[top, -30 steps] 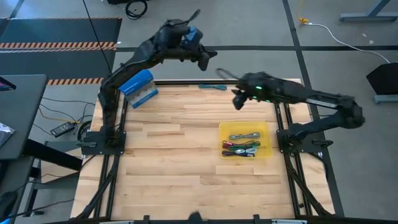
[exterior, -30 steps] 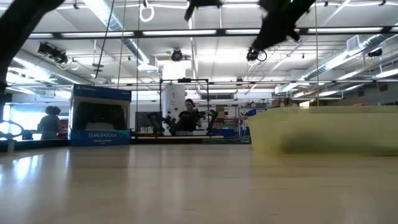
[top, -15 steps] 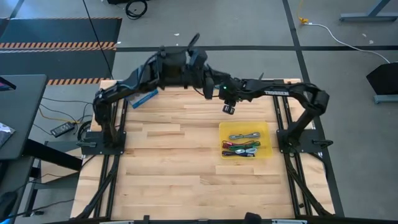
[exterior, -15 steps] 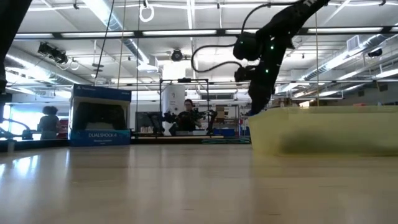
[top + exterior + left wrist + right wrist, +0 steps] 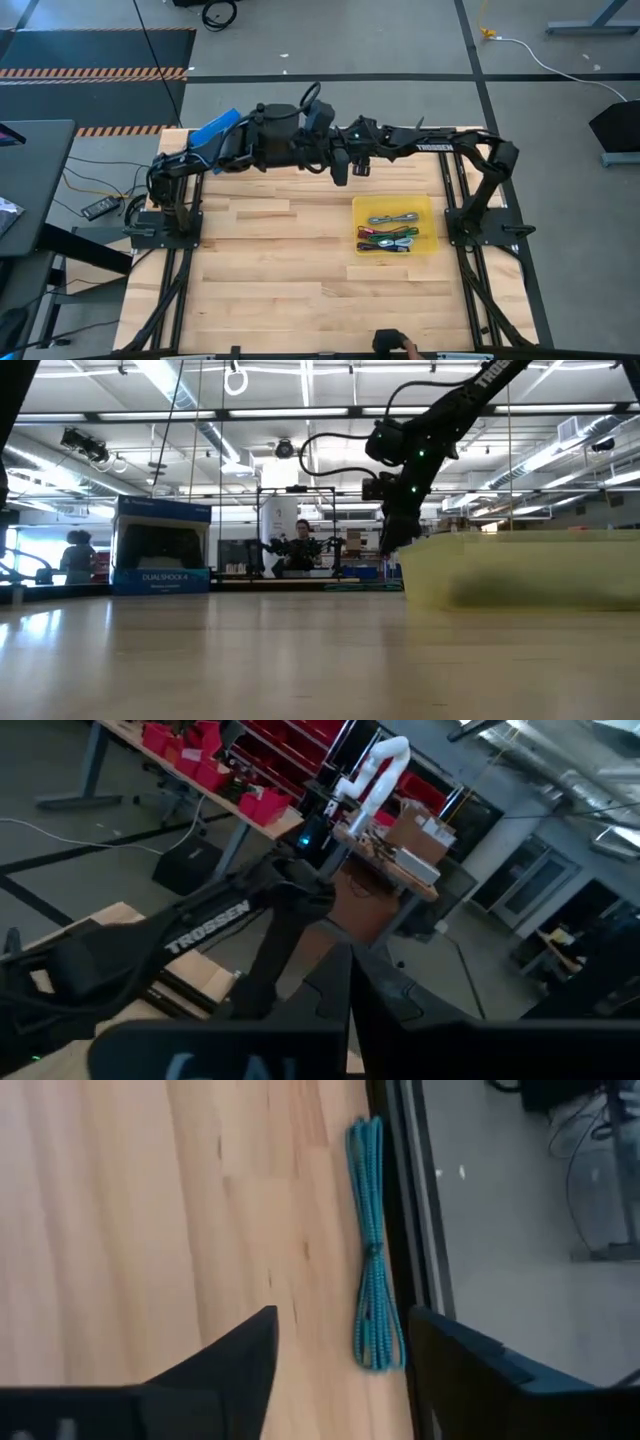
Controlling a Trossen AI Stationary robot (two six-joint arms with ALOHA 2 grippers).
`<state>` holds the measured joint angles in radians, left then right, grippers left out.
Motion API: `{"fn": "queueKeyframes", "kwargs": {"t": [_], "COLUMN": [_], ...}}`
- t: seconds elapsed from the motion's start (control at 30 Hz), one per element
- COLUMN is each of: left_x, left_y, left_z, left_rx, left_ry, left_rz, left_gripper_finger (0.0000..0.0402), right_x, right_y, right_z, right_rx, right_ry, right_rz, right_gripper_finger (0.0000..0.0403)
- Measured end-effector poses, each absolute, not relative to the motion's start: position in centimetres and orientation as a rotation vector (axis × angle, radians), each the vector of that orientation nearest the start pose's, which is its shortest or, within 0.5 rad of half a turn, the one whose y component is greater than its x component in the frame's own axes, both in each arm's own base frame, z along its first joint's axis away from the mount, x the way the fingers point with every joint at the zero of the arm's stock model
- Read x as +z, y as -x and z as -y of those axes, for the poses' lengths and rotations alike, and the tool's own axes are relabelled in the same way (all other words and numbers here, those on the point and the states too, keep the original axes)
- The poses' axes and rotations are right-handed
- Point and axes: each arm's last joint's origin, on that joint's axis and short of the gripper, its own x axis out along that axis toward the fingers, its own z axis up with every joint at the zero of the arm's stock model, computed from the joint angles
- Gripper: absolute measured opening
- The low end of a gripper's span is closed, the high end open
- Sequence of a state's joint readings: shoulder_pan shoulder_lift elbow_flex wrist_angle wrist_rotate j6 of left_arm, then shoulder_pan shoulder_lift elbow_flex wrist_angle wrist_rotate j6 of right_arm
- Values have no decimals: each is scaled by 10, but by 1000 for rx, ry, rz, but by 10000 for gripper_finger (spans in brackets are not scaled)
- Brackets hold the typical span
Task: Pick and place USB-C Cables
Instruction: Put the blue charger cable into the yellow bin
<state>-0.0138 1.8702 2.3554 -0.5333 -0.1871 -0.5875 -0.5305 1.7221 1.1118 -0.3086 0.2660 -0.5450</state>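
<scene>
Arms crossed over the table's far edge, hiding the teal cable from above.
Right gripper (image 5: 335, 1370) spread, hovering over teal cable (image 5: 374, 1300) lying lengthwise along the table (image 5: 150, 1230) edge; left gripper (image 5: 350, 1020) pressed together. Other cables (image 5: 392, 237) in yellow tray (image 5: 394, 203), 4 o'clock.

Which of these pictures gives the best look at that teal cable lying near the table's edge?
The right wrist view: the teal cable lies in full sight as a tied bundle along the table's edge, between the open right gripper fingers. In the high view the arms cover that spot; the low view shows it only as a thin strip, and the left wrist view does not show it.
</scene>
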Motion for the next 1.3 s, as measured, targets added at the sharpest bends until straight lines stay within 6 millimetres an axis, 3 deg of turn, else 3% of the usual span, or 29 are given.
{"fn": "queueKeyframes", "kwargs": {"t": [0.17, 0.37, 0.93, 1.3], "left_x": [525, 529, 520, 511], "left_y": [-383, -383, -383, -392], "left_z": [7, 9, 12, -3], "left_rx": [146, 129, 148, 196], "left_ry": [592, 581, 527, 550], "left_rz": [71, 110, 14, -10], "left_gripper_finger": [12, 13, 13, 13], "right_x": [178, 166, 173, 140], "right_y": [-297, -296, -302, -305], "right_z": [198, 204, 218, 226], "right_rx": [-469, -438, -508, -480], "right_ry": [318, 274, 306, 275], "right_rz": [-1171, -1187, -1038, -1112], "right_gripper_finger": [270, 276, 259, 258]}}
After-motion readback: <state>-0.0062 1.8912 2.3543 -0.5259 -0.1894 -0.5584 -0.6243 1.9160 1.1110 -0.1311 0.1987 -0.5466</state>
